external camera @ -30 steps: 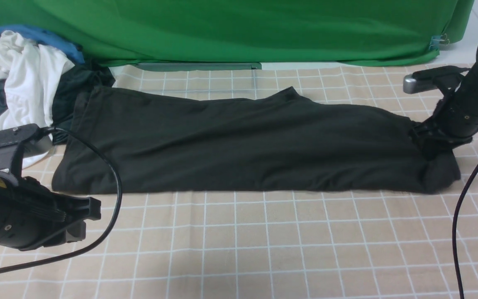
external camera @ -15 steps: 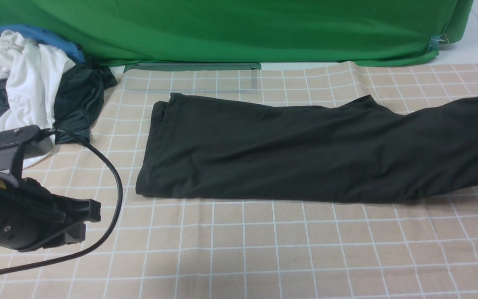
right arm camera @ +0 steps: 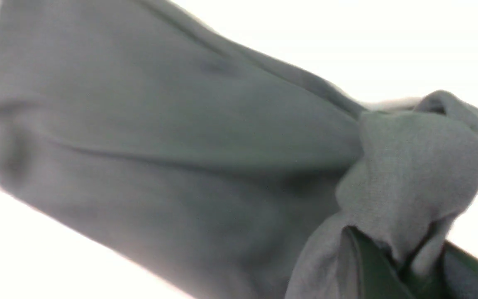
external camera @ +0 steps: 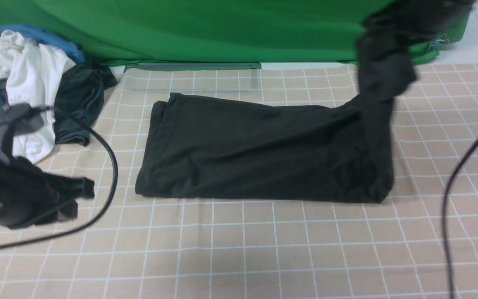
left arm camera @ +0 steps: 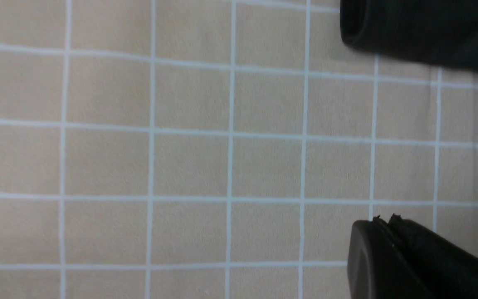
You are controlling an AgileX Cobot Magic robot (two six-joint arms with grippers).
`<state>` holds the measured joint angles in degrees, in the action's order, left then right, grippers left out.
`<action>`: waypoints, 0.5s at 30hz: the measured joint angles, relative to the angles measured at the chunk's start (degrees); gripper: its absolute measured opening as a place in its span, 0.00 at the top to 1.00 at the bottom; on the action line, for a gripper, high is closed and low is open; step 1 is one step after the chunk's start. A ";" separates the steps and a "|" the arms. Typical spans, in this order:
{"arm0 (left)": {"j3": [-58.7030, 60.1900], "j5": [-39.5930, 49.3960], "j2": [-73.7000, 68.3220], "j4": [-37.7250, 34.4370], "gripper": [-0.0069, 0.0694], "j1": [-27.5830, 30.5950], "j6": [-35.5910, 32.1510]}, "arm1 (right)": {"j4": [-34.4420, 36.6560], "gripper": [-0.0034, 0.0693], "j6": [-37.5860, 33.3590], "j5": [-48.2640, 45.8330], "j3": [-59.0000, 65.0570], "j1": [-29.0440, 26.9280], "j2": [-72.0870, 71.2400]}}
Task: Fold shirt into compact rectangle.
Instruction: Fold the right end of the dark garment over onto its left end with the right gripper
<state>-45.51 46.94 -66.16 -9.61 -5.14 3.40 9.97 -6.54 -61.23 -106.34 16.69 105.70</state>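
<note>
Two pincers matter here. Your right pincer (right arm camera: 405, 265), high at the far right, is clamped on a bunched end of the shirt (external camera: 259, 153). From that grip the cloth hangs down, and the rest lies flat on the tabletop (external camera: 264, 249), long axis running left to right. Your left pincer (left arm camera: 384, 220) is closed and empty, hovering near left, just beside the shirt's free left end. The fold likely goes leftward.

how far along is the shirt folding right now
Done: the shirt lies as a long narrow band on the checked cloth. In hand: the right gripper has its right end bunched and raised. Left: lay that end over and square it; the left gripper is shut, empty.
</note>
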 joint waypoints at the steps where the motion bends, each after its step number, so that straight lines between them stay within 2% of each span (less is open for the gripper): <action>1: -1.54 0.51 0.00 0.90 0.88 0.00 0.80 | 0.23 0.75 0.81 1.60 -0.14 2.34 0.22; 3: -4.73 1.39 0.00 2.21 0.88 0.00 1.83 | 0.51 0.75 2.88 4.63 -0.53 7.07 1.12; 7: -7.97 1.87 0.00 2.52 0.88 0.00 2.23 | 1.33 0.75 6.54 10.85 -1.52 13.05 4.40; 11: -8.38 2.74 -0.05 2.45 0.88 0.00 2.28 | 4.09 0.75 8.10 15.76 -2.54 17.04 9.01; 15: -8.38 3.31 -0.05 2.40 0.88 0.00 2.28 | 6.72 0.75 9.35 21.22 -2.67 18.78 13.37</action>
<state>-53.88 50.26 -66.21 -7.21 -5.14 5.68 16.69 2.81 -40.01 -109.01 35.46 119.08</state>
